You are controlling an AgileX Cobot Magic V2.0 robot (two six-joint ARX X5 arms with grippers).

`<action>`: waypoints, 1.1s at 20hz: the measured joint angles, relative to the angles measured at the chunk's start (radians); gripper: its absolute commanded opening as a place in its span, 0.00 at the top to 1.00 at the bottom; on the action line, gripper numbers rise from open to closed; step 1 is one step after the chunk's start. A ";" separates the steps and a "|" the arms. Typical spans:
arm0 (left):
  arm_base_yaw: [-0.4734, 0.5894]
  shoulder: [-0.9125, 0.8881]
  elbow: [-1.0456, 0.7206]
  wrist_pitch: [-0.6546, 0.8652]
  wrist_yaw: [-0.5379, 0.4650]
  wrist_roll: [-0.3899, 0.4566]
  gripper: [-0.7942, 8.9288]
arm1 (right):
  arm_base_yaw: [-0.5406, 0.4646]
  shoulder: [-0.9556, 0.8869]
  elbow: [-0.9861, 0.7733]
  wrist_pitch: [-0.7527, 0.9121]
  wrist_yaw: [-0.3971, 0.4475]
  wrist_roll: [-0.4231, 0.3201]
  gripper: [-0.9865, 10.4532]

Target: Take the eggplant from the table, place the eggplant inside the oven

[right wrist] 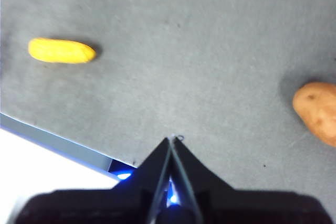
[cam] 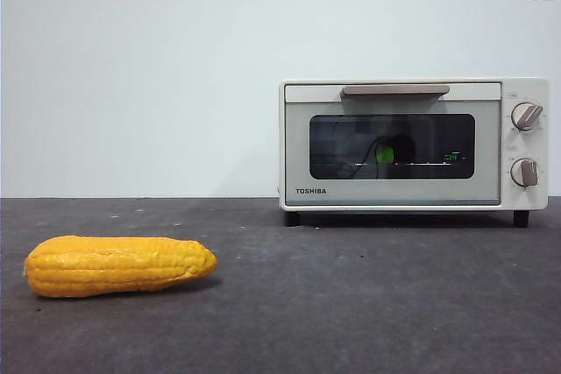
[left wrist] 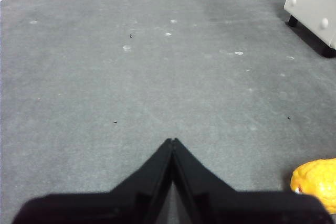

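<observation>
Table [cam: 368, 304]: no eggplant lying on it in any view. Oven [cam: 414, 144] far right, door shut; green spot with dark shape behind glass, likely eggplant [cam: 386, 154] inside, so task looks finished. Corn [cam: 118, 264] near left, potato [right wrist: 317, 111] apart, neither obstructing. Left gripper [left wrist: 172, 141] clenched, empty; right gripper [right wrist: 172, 140] likewise, raised.

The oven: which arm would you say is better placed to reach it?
Probably right: the oven stands on that side, though its wrist view shows corn and a potato instead.
</observation>
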 measured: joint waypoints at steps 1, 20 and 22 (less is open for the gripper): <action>0.000 0.000 0.000 0.000 0.000 0.000 0.92 | 0.000 0.023 0.000 0.000 0.001 0.000 0.91; 0.000 0.010 0.000 0.000 0.000 0.000 0.92 | -0.163 -0.163 -0.058 0.334 0.425 -0.029 0.91; 0.000 0.010 0.000 0.000 0.000 0.000 0.92 | -0.211 -0.239 -0.155 0.423 0.425 -0.029 0.91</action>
